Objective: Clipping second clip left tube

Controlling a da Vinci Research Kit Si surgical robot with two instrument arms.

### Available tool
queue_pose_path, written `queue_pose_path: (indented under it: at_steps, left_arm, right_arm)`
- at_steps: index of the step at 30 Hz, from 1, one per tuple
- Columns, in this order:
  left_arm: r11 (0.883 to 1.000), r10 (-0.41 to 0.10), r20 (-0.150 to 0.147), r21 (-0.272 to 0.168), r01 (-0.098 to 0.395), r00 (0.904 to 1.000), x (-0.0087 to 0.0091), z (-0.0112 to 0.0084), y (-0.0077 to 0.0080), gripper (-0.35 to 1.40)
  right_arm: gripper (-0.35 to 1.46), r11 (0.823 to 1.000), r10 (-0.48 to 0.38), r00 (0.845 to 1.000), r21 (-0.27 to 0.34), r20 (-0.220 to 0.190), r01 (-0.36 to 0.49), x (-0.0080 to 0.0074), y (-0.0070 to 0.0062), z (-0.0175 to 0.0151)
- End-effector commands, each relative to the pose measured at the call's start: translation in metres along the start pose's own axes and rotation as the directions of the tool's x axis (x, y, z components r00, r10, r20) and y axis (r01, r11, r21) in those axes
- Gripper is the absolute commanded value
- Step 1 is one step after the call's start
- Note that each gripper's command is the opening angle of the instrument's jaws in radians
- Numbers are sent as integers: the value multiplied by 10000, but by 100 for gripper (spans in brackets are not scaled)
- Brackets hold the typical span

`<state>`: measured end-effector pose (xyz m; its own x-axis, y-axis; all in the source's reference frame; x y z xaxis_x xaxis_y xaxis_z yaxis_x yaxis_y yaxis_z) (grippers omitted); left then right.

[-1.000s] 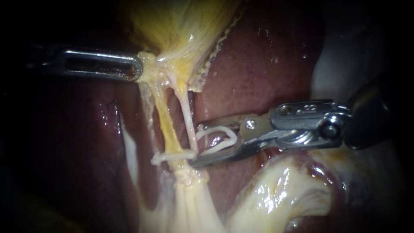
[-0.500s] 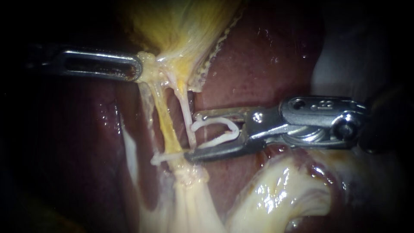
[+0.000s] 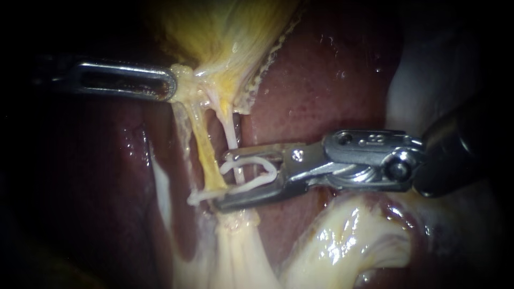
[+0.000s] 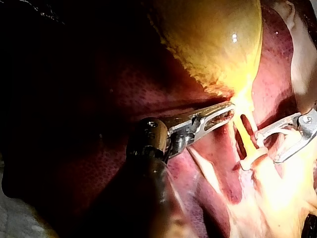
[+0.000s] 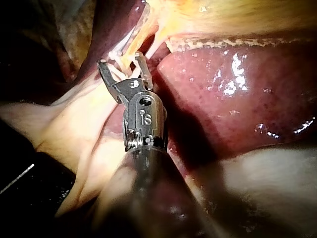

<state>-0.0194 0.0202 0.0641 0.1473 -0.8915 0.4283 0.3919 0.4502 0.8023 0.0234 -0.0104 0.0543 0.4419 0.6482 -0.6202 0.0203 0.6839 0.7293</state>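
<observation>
- Your right instrument (image 3: 220,181) has its two jaws spread wide apart. They hold one open clip (image 3: 257,183), white and shaped like a bent hairpin, with one leg lying along each jaw.
- The jaw tips reach up to the side of the left tube (image 3: 206,150). That tube is yellow and runs down from the gallbladder (image 3: 225,37).
- The right tube (image 3: 230,131), thin and pale, goes across the gap between the spread jaws. It lies in the mouth of the open clip.
- In the right wrist view, the same instrument (image 5: 121,59) shows its jaws open like a fork, with the pale strands just ahead of them.
- Your left instrument (image 3: 170,86) has its jaws close together. Their tip pinches a small pale knot at the low end of the gallbladder, just above where the tubes start.
- In the left wrist view, that instrument (image 4: 229,110) meets the yellow tissue at its tip.
- Count two tubes, side by side.
- Count two clips. The closed clip (image 3: 201,197) sits across the low end of the left tube, just above and left of the tip of the lower jaw of your right instrument.
- The dark red liver (image 3: 321,80) lies behind everything.
- Shiny pale tissue (image 3: 342,241) lies under the shaft of the right instrument.
</observation>
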Motion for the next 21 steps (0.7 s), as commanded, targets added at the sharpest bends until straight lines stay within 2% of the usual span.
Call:
queue_pose_path:
  at_steps: [1,5,13,21]
  left_arm:
    - [10000,2,2,-2,-2,10000,0,0,0,-35]
    - [10000,4,-12,24,-4,10000,1,1,0,-35]
    - [10000,6,-12,23,-6,10000,1,0,0,-35]
    - [10000,6,-12,24,-6,10000,1,0,0,-35]
  right_arm:
    - [49,10000,41,10000,-5,4,-41,-1,2,0]
    - [49,10000,15,10000,-11,-21,-15,-6,9,2]
    - [49,9999,7,9996,-140,278,-3,-22,25,6]
    - [49,9999,8,9996,-160,274,-4,-23,37,8]
